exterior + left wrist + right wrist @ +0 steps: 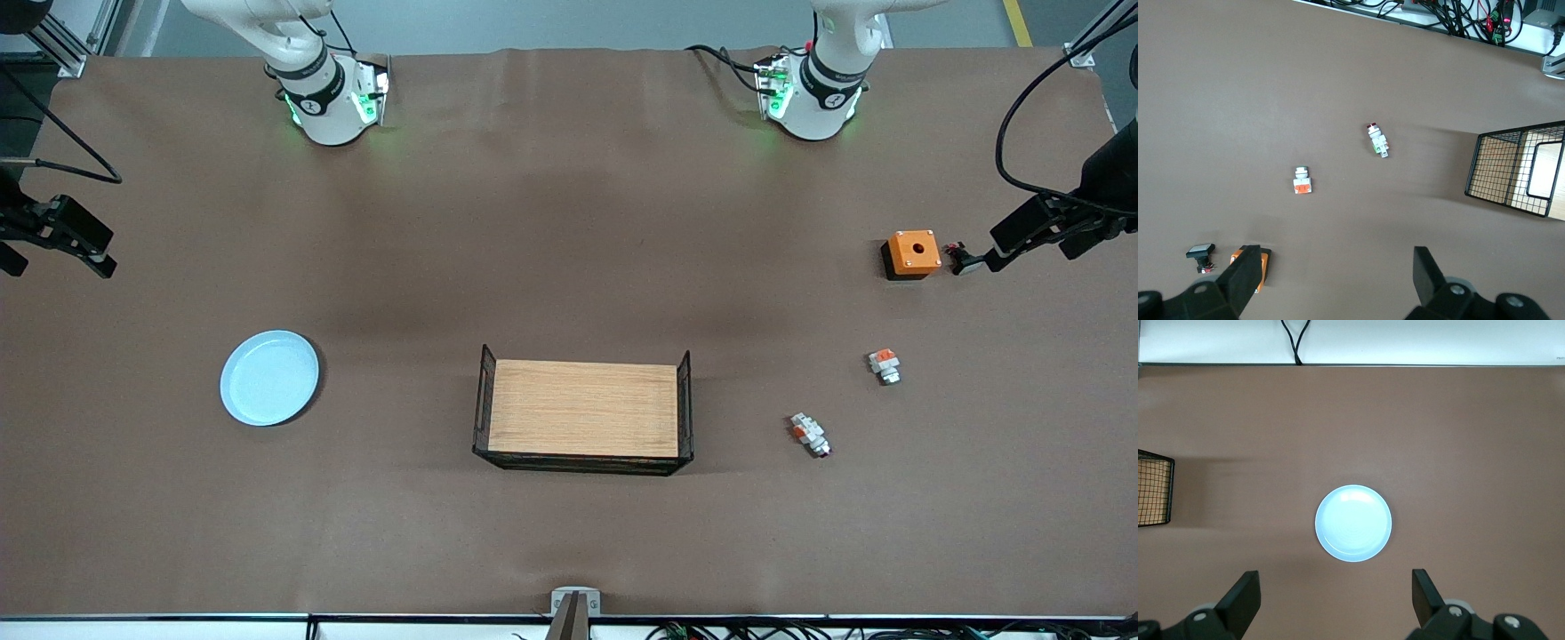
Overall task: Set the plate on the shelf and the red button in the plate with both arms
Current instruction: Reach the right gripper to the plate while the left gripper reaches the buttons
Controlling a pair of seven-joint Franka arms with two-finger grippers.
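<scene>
1. Both grippers stood spread and empty: the left gripper [1331, 283] high over the small parts, the right gripper [1331, 603] high over the plate [1353, 523].
2. The plate [269, 377] lay toward the right arm's end; its raised rim looked the best place to pinch.
3. The red button [810, 434] lay nearer the front camera than the stubby white piece [885, 364]; fingers should straddle its narrow width.

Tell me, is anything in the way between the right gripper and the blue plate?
Nothing visible is. The right gripper hangs open above bare table, and the plate lies alone with no objects around it.
</scene>
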